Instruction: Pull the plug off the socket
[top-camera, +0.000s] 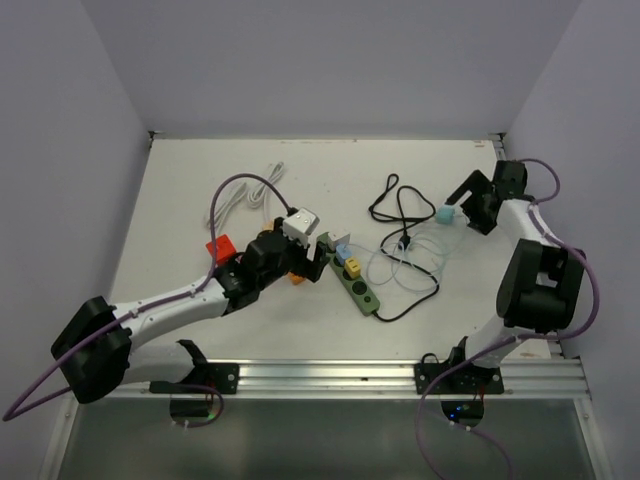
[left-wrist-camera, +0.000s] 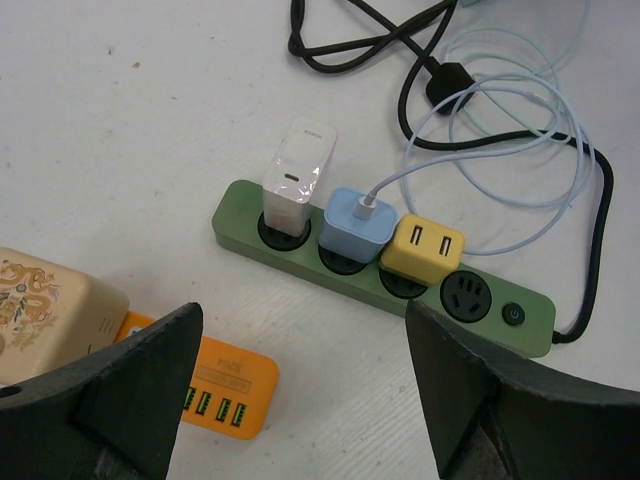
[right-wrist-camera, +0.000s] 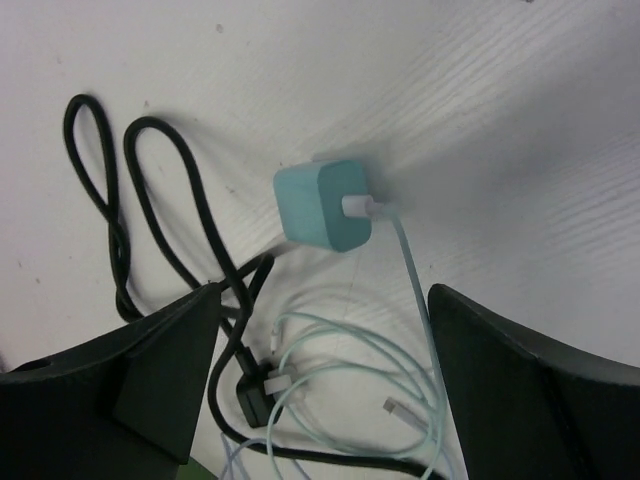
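Note:
A green power strip (left-wrist-camera: 245, 215) lies on the white table, also seen in the top view (top-camera: 362, 292). It holds a white charger (left-wrist-camera: 298, 175), a blue plug (left-wrist-camera: 357, 228) with a pale cable, and a yellow adapter (left-wrist-camera: 423, 250); one socket (left-wrist-camera: 463, 297) is empty. My left gripper (left-wrist-camera: 300, 390) is open and empty, hovering just short of the strip (top-camera: 312, 262). My right gripper (right-wrist-camera: 325, 370) is open and empty above a loose teal charger (right-wrist-camera: 322, 203) at the far right (top-camera: 445, 214).
An orange USB charger (left-wrist-camera: 225, 390) and a beige block (left-wrist-camera: 50, 315) lie by the left fingers. A black cable (right-wrist-camera: 170, 220) and coiled pale cables (right-wrist-camera: 400, 370) lie between the strip and the teal charger. A red block (top-camera: 220, 247) and a white cable (top-camera: 255, 195) lie at the left.

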